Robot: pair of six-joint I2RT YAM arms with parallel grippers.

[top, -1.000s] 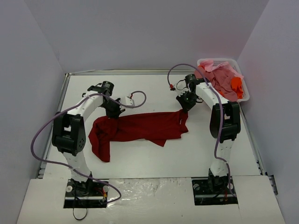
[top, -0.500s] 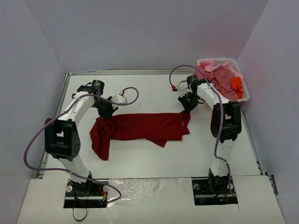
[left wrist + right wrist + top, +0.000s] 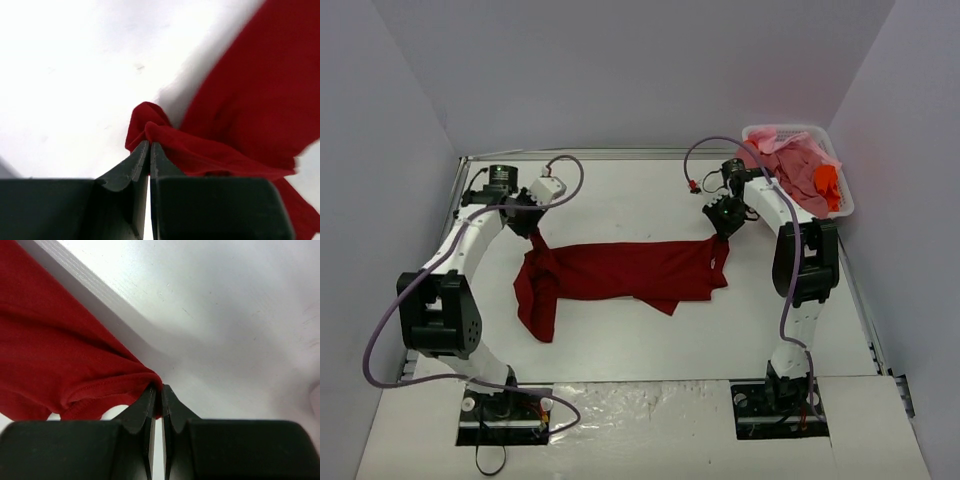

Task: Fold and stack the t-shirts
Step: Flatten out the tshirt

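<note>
**Dark red t-shirt (image 3: 620, 272) gripped at both far corners**

The garment lies stretched across the middle of the tabletop (image 3: 620, 345). It is wrinkled, and its left end is bunched and trails toward the near edge. The left gripper (image 3: 531, 230) is clenched on a raised fold at the shirt's far-left corner. The right gripper (image 3: 719, 232) pinches the hem at its far-right corner. The white basket (image 3: 800, 127) at the tabletop's far-right corner holds a heap of pink and orange t-shirts (image 3: 798, 165).

Dark red t-shirt (image 3: 620, 270) outspread; pink-orange t-shirts (image 3: 796, 166) heaped.
</note>
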